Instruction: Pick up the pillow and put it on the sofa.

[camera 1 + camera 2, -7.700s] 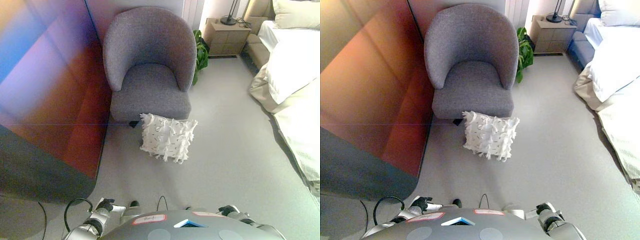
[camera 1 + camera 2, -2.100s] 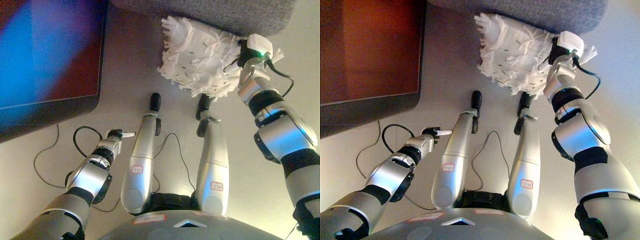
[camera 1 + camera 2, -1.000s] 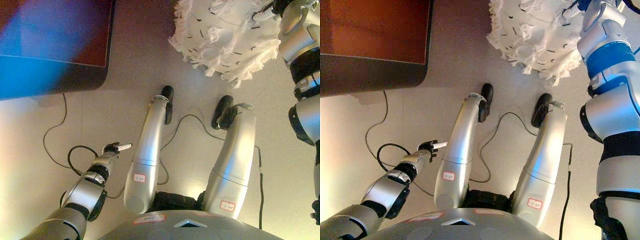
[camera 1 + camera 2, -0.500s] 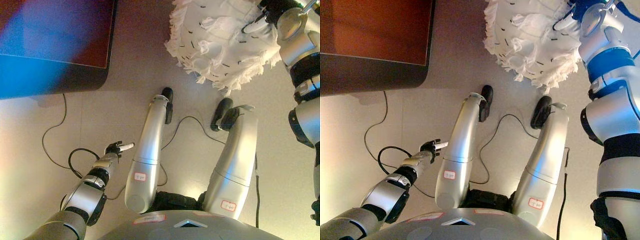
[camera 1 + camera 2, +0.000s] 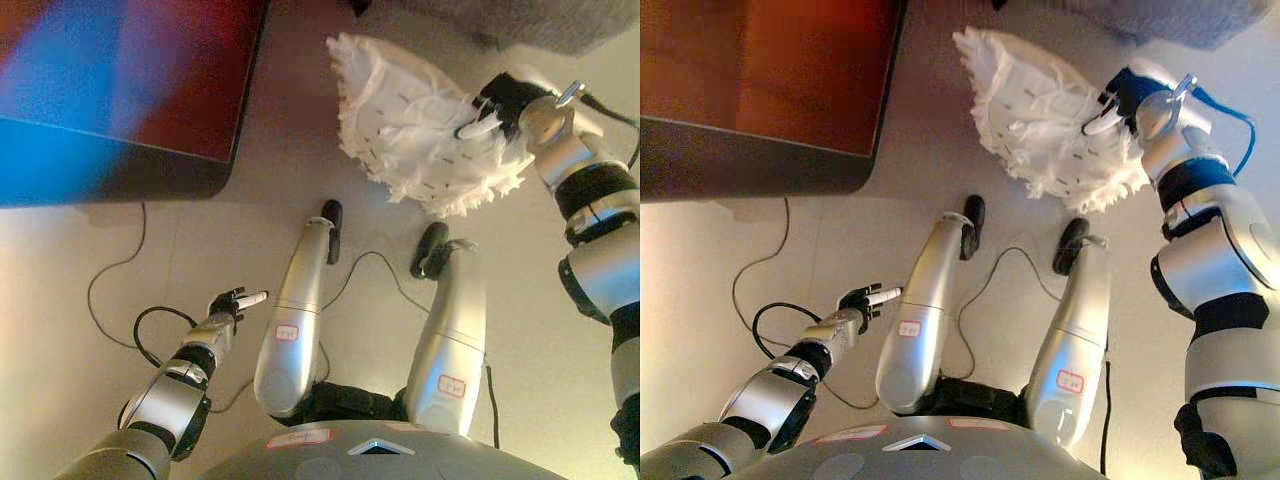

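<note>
Your right hand point(image 5: 502, 103) is gripping the white fringed pillow point(image 5: 420, 135), fingers curled into its right edge, holding it above the floor point(image 5: 200, 230), long axis slanting upper-left to lower-right. Your left hand point(image 5: 230, 303) is hanging low, fingers relaxed.

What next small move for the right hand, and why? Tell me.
Probably carry the pillow up and forward toward the sofa. The right hand grips its right side, and it hangs below the grey seat edge at the top. The left hand sits idle, low.
</note>
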Controlling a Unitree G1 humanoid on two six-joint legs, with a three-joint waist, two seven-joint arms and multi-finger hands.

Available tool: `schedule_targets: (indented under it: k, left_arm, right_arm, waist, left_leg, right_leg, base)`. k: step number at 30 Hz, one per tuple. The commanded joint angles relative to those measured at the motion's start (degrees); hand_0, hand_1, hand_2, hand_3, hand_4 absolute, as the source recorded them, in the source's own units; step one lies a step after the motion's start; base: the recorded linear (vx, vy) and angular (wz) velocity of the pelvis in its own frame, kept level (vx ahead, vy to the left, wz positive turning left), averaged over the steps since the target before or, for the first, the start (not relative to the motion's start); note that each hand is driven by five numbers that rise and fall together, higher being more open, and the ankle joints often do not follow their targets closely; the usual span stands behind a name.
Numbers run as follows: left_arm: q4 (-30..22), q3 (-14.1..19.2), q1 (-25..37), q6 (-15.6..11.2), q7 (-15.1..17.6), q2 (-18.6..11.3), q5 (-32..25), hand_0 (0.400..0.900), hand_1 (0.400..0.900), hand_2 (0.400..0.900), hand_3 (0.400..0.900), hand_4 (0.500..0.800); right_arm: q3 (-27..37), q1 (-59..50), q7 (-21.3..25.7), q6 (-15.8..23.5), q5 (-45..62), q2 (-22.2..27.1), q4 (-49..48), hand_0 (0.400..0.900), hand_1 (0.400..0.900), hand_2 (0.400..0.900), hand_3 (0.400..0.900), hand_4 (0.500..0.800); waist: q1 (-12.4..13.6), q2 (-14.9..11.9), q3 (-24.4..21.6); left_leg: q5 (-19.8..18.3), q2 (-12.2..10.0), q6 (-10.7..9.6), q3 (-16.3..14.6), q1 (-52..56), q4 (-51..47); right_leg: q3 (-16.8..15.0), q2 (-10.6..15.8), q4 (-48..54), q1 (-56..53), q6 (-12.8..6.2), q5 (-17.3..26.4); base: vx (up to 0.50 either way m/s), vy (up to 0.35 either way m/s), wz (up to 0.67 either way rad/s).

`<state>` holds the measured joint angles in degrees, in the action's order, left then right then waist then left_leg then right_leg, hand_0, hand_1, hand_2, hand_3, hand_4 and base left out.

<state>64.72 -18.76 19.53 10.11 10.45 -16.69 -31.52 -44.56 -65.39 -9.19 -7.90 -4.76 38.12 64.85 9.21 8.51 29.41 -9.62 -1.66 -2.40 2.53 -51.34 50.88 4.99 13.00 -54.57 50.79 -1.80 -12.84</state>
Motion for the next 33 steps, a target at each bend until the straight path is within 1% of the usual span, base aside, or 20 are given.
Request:
schedule_targets:
  k: [1,4,6,7,8,9,10,11,12,13,15,17,21,24,25,27,29,30,31,33]
  left_arm:
    - [1.2,-0.2,-3.7,1.4,-0.4,-6.5,4.4,0.900,0.900,0.900,0.900,0.800]
    - [1.0,0.1,-3.7,2.4,-1.9,-7.4,5.8,0.900,0.900,0.900,0.900,0.800]
    - [1.4,0.3,-3.5,2.9,-3.0,-8.3,6.7,0.900,0.900,0.900,0.900,0.800]
    - [1.6,0.3,-3.4,3.1,-3.5,-8.7,7.1,0.900,0.900,0.900,0.900,0.800]
    - [3.0,-0.1,-3.3,1.8,-2.4,-7.7,7.9,0.900,0.900,0.900,0.900,0.800]
    - [3.9,-0.5,-4.1,-0.3,-2.0,-7.3,8.4,0.900,0.900,0.900,0.900,0.800]
    - [4.4,-0.3,-5.7,-2.8,-2.0,-7.1,9.4,0.900,0.900,0.900,0.900,0.800]
    - [4.8,0.2,-7.9,-5.8,-2.5,-7.3,10.5,0.900,0.900,0.900,0.900,0.800]
    - [4.8,0.8,-10.1,-8.1,-3.1,-7.8,11.3,0.900,0.900,0.900,0.900,0.800]
    - [4.7,1.3,-11.4,-9.5,-3.5,-8.2,11.8,0.900,0.900,0.900,0.900,0.800]
    - [4.6,2.5,-13.1,-10.6,-4.6,-9.0,12.9,0.900,0.900,0.900,0.900,0.800]
    - [4.4,3.2,-13.7,-10.6,-4.9,-9.4,13.7,0.900,0.900,0.900,0.900,0.800]
    - [4.3,3.9,-14.2,-9.0,-4.6,-9.7,15.8,0.900,0.900,0.900,0.900,0.800]
    - [4.4,4.6,-14.8,-8.4,-3.8,-9.6,16.8,0.900,0.900,0.900,0.900,0.800]
    - [4.1,4.7,-15.2,-7.9,-3.1,-9.4,16.8,0.900,0.900,0.900,0.900,0.800]
    - [4.4,5.8,-16.1,-7.5,-2.8,-9.0,17.5,0.900,0.900,0.900,0.900,0.800]
    - [4.3,7.0,-17.5,-7.2,-2.7,-8.5,17.7,0.900,0.900,0.900,0.900,0.800]
    - [4.5,8.0,-18.9,-6.8,-2.8,-7.7,18.4,0.900,0.900,0.900,0.900,0.800]
    - [4.8,8.7,-19.9,-6.6,-3.0,-7.3,18.9,0.900,0.900,0.900,0.900,0.800]
    - [5.3,9.3,-20.8,-6.5,-3.5,-7.0,19.7,0.900,0.900,0.900,0.900,0.800]
  right_arm:
    - [5.2,-4.7,-0.2,4.5,3.2,5.1,-8.1,0.400,0.400,0.400,0.400,0.500]
    - [5.7,-3.1,-1.2,5.3,4.2,5.9,-9.3,0.400,0.400,0.400,0.400,0.500]
    - [5.8,-2.6,-1.9,5.2,4.5,6.3,-10.7,0.400,0.400,0.400,0.400,0.500]
    - [5.7,-2.5,-2.0,5.4,4.5,6.6,-11.4,0.400,0.400,0.400,0.400,0.500]
    - [6.4,-2.0,-1.9,5.5,4.1,6.3,-11.5,0.400,0.400,0.400,0.400,0.500]
    - [6.2,-1.5,-1.2,6.0,4.3,6.3,-11.5,0.400,0.400,0.400,0.400,0.500]
    - [6.0,-1.0,-0.2,6.4,4.7,6.7,-11.7,0.400,0.400,0.400,0.400,0.500]
    - [6.1,0.3,0.6,6.7,5.2,7.8,-13.1,0.400,0.400,0.400,0.400,0.500]
    - [6.5,1.9,1.1,6.7,5.4,8.9,-14.8,0.400,0.400,0.400,0.400,0.500]
    - [6.9,2.9,1.3,6.7,5.7,9.6,-16.1,0.400,0.400,0.400,0.400,0.500]
    - [7.7,4.0,0.8,6.0,5.7,10.4,-18.2,0.400,0.400,0.400,0.400,0.500]
    - [8.2,4.4,0.1,5.4,6.2,10.8,-19.4,0.400,0.400,0.400,0.400,0.500]
    - [9.4,4.5,-2.1,4.0,6.2,11.3,-20.7,0.400,0.400,0.400,0.400,0.500]
    - [9.9,4.3,-3.7,4.3,6.4,11.6,-21.0,0.400,0.400,0.400,0.400,0.500]
    - [10.0,4.4,-4.2,4.6,6.1,11.7,-21.1,0.400,0.400,0.400,0.400,0.500]
    - [10.3,4.3,-5.3,5.0,6.3,12.0,-21.6,0.400,0.400,0.400,0.400,0.500]
    - [10.7,4.3,-6.3,5.1,6.3,12.1,-22.6,0.400,0.400,0.400,0.400,0.500]
    - [11.1,4.5,-7.1,5.0,7.0,12.1,-23.5,0.400,0.400,0.400,0.400,0.500]
    - [11.3,4.5,-7.4,5.1,7.4,12.1,-23.6,0.400,0.400,0.400,0.400,0.500]
    - [11.6,4.3,-7.5,4.8,8.6,12.1,-23.5,0.400,0.400,0.400,0.400,0.500]
  waist:
    - [-0.3,-3.9,-1.7]
    - [0.1,-5.1,-3.5]
    - [0.2,-6.0,-4.7]
    - [0.1,-6.4,-5.3]
    - [0.4,-7.4,-5.8]
    - [0.9,-7.9,-6.0]
    - [1.4,-8.3,-6.0]
    - [1.8,-8.6,-6.0]
    - [2.1,-8.8,-6.0]
    - [2.2,-8.9,-6.1]
    - [2.4,-9.4,-6.7]
    - [2.5,-9.9,-7.7]
    - [3.2,-11.0,-9.9]
    - [3.5,-11.7,-12.0]
    - [3.4,-11.9,-12.9]
    - [3.0,-12.4,-13.8]
    - [2.7,-13.0,-14.2]
    - [3.0,-13.8,-14.0]
    - [3.2,-14.2,-14.1]
    - [3.6,-14.4,-14.8]
  left_leg:
    - [0.5,-1.3,-0.1,0.0,10.9,-8.6]
    - [1.4,-1.6,-0.3,0.4,14.9,-12.3]
    - [2.1,-1.8,-0.5,0.5,17.6,-15.3]
    - [4.5,-1.6,-0.3,0.5,18.3,-17.7]
    - [4.5,-1.5,-0.3,0.8,19.4,-18.4]
    - [4.8,-1.5,-0.3,1.5,20.4,-19.9]
    - [5.3,-1.3,-0.4,2.1,21.6,-21.5]
    - [5.8,-1.2,-0.7,2.6,22.9,-23.0]
    - [6.3,-1.0,-0.8,3.0,24.2,-24.3]
    - [6.8,-1.2,-1.0,3.2,25.2,-25.4]
    - [7.5,-1.7,-1.3,3.4,27.5,-27.6]
    - [8.1,-2.3,-1.5,3.5,29.8,-29.9]
    - [9.2,-3.7,-2.3,4.2,34.0,-34.2]
    - [10.5,-4.7,-2.8,4.4,37.5,-38.3]
    - [10.7,-5.1,-2.9,4.6,38.7,-38.9]
    - [11.0,-5.9,-3.3,4.2,39.5,-37.5]
    - [14.2,-6.9,-3.8,4.3,38.7,-33.6]
    - [15.7,-6.6,-3.0,4.0,37.3,-26.1]
    - [15.6,-6.3,-2.4,3.8,36.8,-23.7]
    - [16.4,-5.8,-2.2,3.4,36.7,-24.1]
  right_leg:
    - [1.1,2.2,10.6,-10.1,-0.53,4.6]
    - [2.5,2.6,14.5,-14.6,-0.70,5.2]
    - [3.3,2.3,17.7,-17.7,-0.82,5.7]
    - [4.0,2.2,20.2,-18.7,-0.38,7.7]
    - [4.5,2.0,21.5,-20.2,-0.35,7.8]
    - [5.1,1.9,22.7,-21.5,-0.23,7.8]
    - [5.7,1.6,24.3,-23.0,-0.21,8.0]
    - [6.3,1.3,26.1,-24.7,-0.28,8.4]
    - [6.8,0.8,27.6,-26.3,-0.32,8.6]
    - [7.0,0.4,28.5,-27.4,-0.28,8.8]
    - [7.4,-0.5,30.5,-30.1,-0.25,8.8]
    - [7.7,-1.5,32.9,-33.0,-0.11,8.8]
    - [8.8,-3.1,36.1,-38.0,0.19,8.5]
    - [9.3,-4.4,39.1,-41.8,0.31,8.3]
    - [9.0,-5.1,39.9,-43.0,0.52,8.1]
    - [8.4,-5.8,40.8,-44.7,1.25,7.8]
    - [7.9,-6.5,41.7,-46.2,2.07,7.9]
    - [7.9,-6.7,42.7,-48.5,2.70,8.2]
    - [7.9,-6.8,43.4,-49.9,2.89,8.4]
    - [8.1,-7.2,44.6,-51.5,2.85,8.6]
  base:
    - [0.12,-0.096,0.03]
    - [0.12,-0.097,0.04]
    - [0.06,-0.107,0.06]
    - [0.00,-0.172,0.12]
    - [-0.02,-0.210,0.14]
    - [0.03,-0.252,0.16]
    - [0.01,-0.212,0.16]
    - [0.02,-0.198,0.18]
    - [0.03,-0.170,0.16]
    - [0.06,-0.141,0.11]
    - [0.10,-0.142,0.05]
    - [0.13,-0.144,0.05]
    - [0.15,-0.157,0.04]
    - [0.13,-0.146,0.02]
    - [0.12,-0.111,0.08]
    - [0.14,-0.087,0.07]
    - [0.16,-0.074,-0.01]
    - [0.23,-0.090,-0.10]
    - [0.31,-0.088,-0.13]
    - [0.29,-0.019,-0.04]
